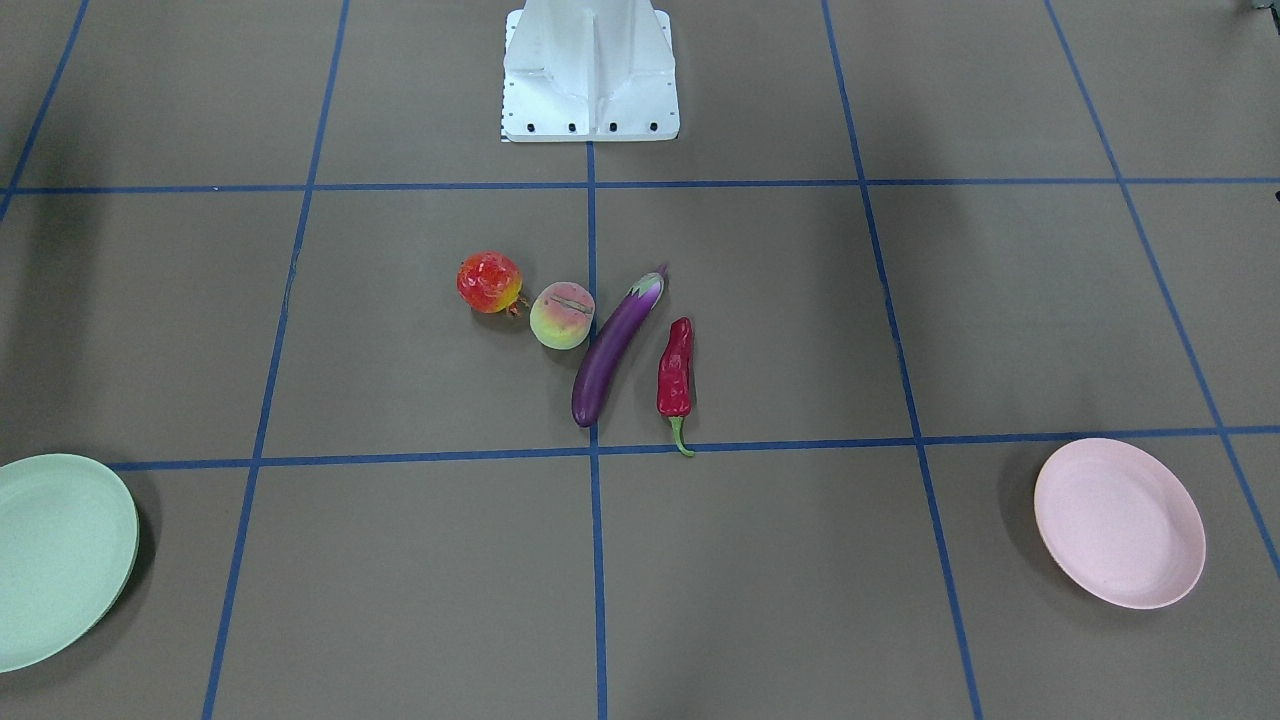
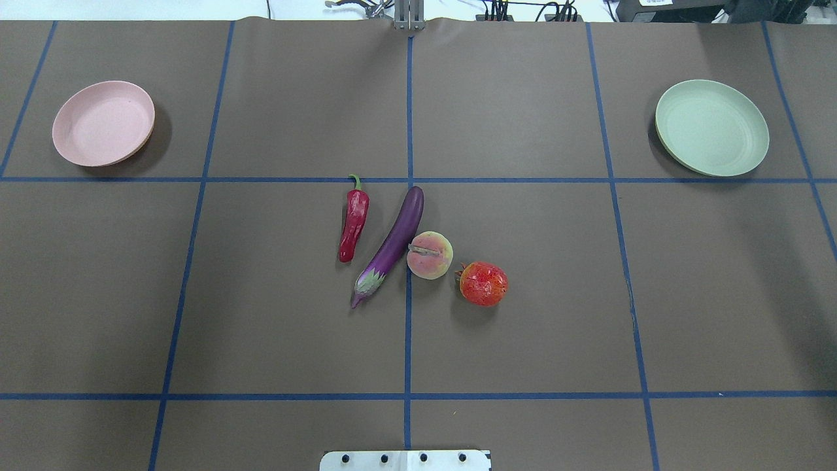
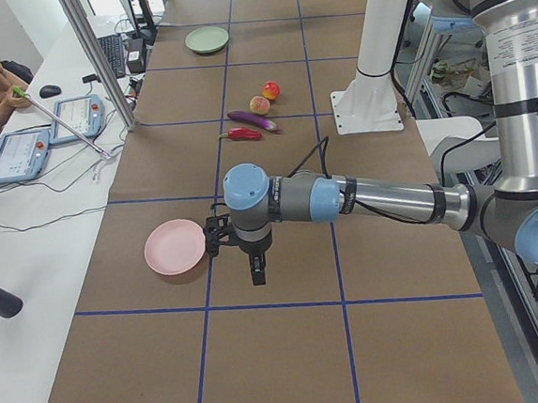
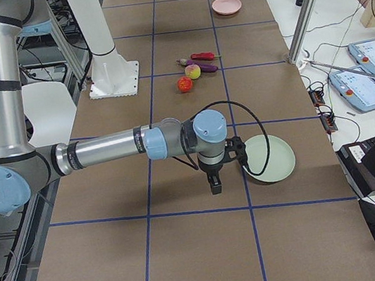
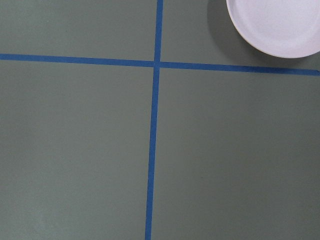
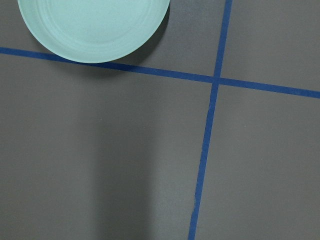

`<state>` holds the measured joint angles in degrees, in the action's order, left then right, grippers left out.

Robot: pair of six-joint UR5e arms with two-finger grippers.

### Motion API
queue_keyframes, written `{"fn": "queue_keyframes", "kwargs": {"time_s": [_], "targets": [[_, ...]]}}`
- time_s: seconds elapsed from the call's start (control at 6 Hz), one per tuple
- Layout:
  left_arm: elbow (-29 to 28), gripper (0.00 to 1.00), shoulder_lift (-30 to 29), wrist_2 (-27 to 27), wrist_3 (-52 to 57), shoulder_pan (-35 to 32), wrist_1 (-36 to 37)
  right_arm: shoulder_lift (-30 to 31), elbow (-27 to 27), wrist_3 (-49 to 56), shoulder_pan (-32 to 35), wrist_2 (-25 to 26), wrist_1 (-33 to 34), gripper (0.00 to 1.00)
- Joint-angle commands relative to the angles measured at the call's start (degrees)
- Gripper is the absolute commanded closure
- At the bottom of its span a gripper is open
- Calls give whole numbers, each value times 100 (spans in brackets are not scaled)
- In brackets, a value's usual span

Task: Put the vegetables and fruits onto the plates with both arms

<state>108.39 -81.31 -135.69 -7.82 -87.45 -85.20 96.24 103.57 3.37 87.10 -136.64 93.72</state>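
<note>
Overhead: chili (image 2: 354,226), eggplant (image 2: 391,245), peach (image 2: 429,254) and red-orange fruit (image 2: 483,283) lie clustered mid-counter (image 2: 261,327). Left side view: pink plate (image 3: 175,247) just beside the left jaws, produce well beyond them; cannot tell whether the jaws are released or clenched. Right side view: green plate (image 4: 280,161) just beside the right jaws, same doubt.

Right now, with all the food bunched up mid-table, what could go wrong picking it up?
The round yellow-pink peach seems to touch the long glossy purple eggplant, so grabbing one may nudge the other. The round bumpy red-orange fruit could roll if bumped. The left arm and right arm reaching into one cluster might collide.
</note>
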Motion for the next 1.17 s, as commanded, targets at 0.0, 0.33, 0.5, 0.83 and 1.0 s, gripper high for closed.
{"fn": "queue_keyframes", "kwargs": {"time_s": [0.0, 0.33, 0.5, 0.83, 1.0], "targets": [[189, 0, 106, -1, 26, 0, -14, -9, -3, -3, 0, -3, 6, 0], [243, 0, 168, 69, 44, 0, -49, -9, -3, -11, -9, -3, -3, 0], [235, 0, 168, 61, 53, 0, -50, -9, -3, -3, -9, -20, -3, 0], [200, 0, 151, 35, 1, 26, -58, -35, 40, -20, -70, -361, -12, 0], [174, 0, 151, 17, 0, 35, -85, -53, 84, -72, -201, -851, -342, 0]]}}
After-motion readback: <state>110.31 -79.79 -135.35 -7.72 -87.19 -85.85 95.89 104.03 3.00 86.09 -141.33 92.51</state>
